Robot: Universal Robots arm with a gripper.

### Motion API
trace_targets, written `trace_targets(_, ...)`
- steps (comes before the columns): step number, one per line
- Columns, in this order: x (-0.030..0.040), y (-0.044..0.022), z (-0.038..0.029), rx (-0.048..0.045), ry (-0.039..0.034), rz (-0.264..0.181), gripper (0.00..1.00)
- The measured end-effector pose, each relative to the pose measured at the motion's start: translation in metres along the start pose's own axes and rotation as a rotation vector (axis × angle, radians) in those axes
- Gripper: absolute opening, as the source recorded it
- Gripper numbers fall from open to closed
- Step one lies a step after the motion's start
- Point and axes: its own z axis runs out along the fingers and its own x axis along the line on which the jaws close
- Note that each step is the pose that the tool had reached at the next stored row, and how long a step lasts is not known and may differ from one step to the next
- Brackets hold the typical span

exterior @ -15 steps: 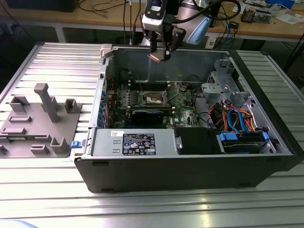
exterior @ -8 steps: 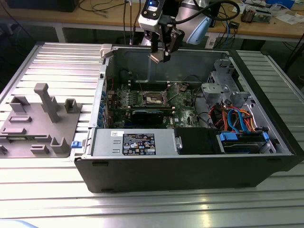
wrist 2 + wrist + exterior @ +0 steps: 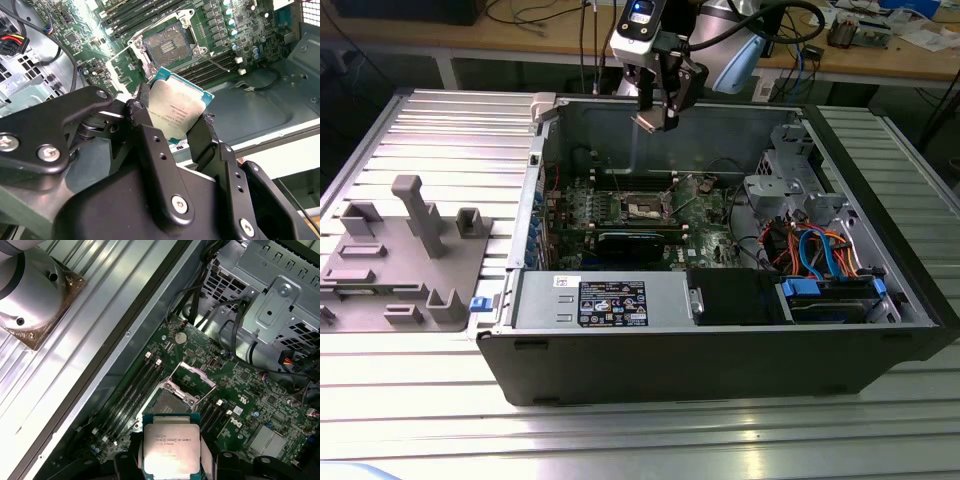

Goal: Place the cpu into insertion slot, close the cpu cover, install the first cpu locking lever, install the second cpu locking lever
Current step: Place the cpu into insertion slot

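Clearance is wide around the cpu (image 3: 651, 122): it hangs in the end effector (image 3: 660, 113) over the open computer case (image 3: 720, 360), close to the case's far wall in the exterior view and well above the green motherboard (image 3: 705, 240). In both wrist views the black fingers (image 3: 142, 107) are clamped on two opposite edges of the chip, whose silver top faces the cameras.

Below it the insertion slot (image 3: 167, 46) lies bare, its contacts uncovered. The cpu cover (image 3: 197, 374) is tilted up at one side of the slot. Narrow memory slots (image 3: 132, 390) run along both flanks of the socket.

Inside the case, a long black card (image 3: 635, 245) lies across the board on the near side of the slot. A metal drive cage (image 3: 790, 190) with coloured cables (image 3: 820, 250) fills the exterior view's right.

Outside, on the ribbed worktop (image 3: 620, 440), a grey fixture block (image 3: 400, 260) stands at the exterior view's left, apart from the case.
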Motion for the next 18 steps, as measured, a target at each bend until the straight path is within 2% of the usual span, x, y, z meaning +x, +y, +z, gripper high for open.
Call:
trace_targets(10,0.0,0.0,0.0001,-0.0002,-0.001,0.014,0.54)
trace_targets(18,0.0,0.0,0.0007,-0.0009,-0.0056,0.078,0.54)
